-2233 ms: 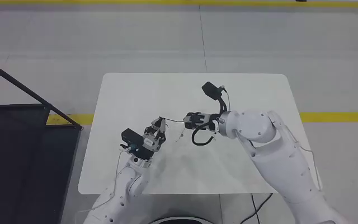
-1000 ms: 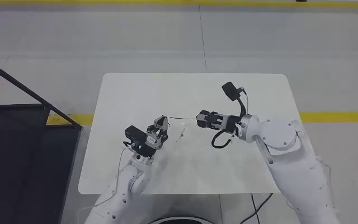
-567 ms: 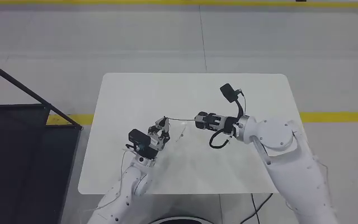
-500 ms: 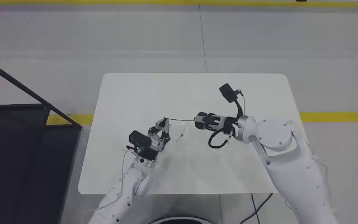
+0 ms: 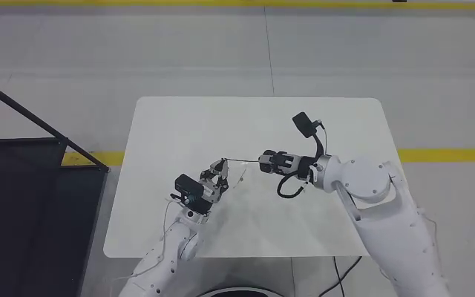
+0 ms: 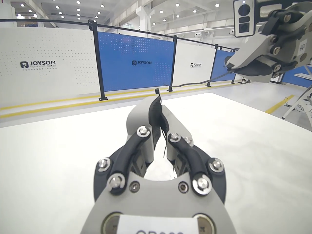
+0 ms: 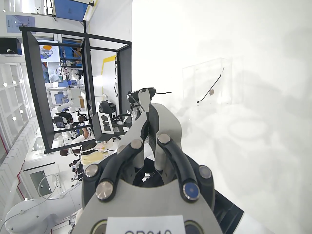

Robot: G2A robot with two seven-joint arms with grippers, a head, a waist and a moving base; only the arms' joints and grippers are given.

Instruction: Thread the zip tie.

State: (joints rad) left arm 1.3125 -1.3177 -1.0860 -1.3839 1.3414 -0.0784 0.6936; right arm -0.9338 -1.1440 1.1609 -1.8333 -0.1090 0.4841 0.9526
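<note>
My left gripper (image 6: 157,103) (image 5: 219,169) is shut on a black zip tie just below its head (image 6: 157,90). The head sticks up past the fingertips and a length of strap (image 6: 165,147) hangs down between the fingers. My right gripper (image 7: 148,109) (image 5: 261,161) is shut on a thin black strap (image 5: 241,160) (image 6: 202,82). The strap's free tip points at the head with a small gap left. The right gripper (image 6: 230,68) hangs a little higher than the left one. I cannot tell whether both pieces are one tie.
A small clear box (image 7: 190,83) (image 5: 239,177) lies on the white table (image 5: 312,215) between the arms, with another black zip tie (image 7: 209,91) inside. A black frame (image 5: 37,208) stands off the table's left edge.
After pulling back to the right, the right gripper has stayed almost still. The left gripper has crept to the right, closing the gap between the tie's head and the strap tip.
</note>
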